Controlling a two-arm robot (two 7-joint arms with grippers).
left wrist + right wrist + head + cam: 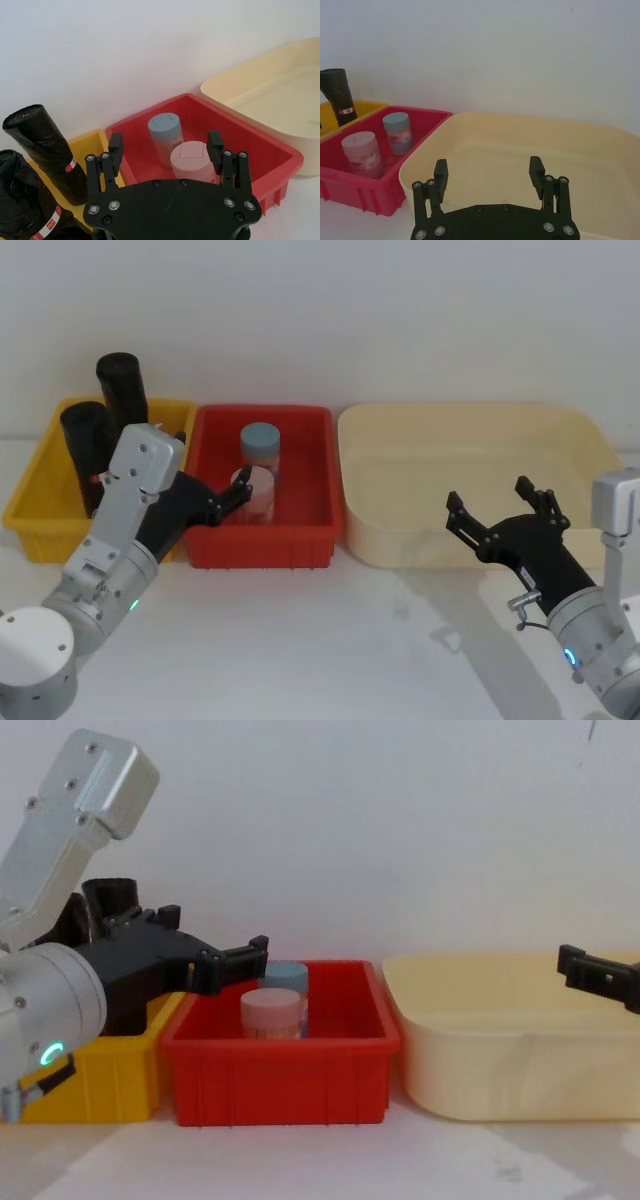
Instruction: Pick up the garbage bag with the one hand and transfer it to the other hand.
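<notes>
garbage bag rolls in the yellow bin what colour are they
The garbage bag rolls are black with white-and-red label bands, clearest in the left wrist view.

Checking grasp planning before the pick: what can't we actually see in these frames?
Head view: lower parts of the garbage bag rolls, hidden by the left arm.
Chest view: rolls mostly behind the left pincer; right pincer cut off by the right edge.
Left wrist view: nearer roll cut by the frame edge.

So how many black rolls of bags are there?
2. Both stand upright in the yellow bin. The back roll is at the far end, and the front roll is closer to the robot. Others lying low in the bin could be hidden.
</notes>
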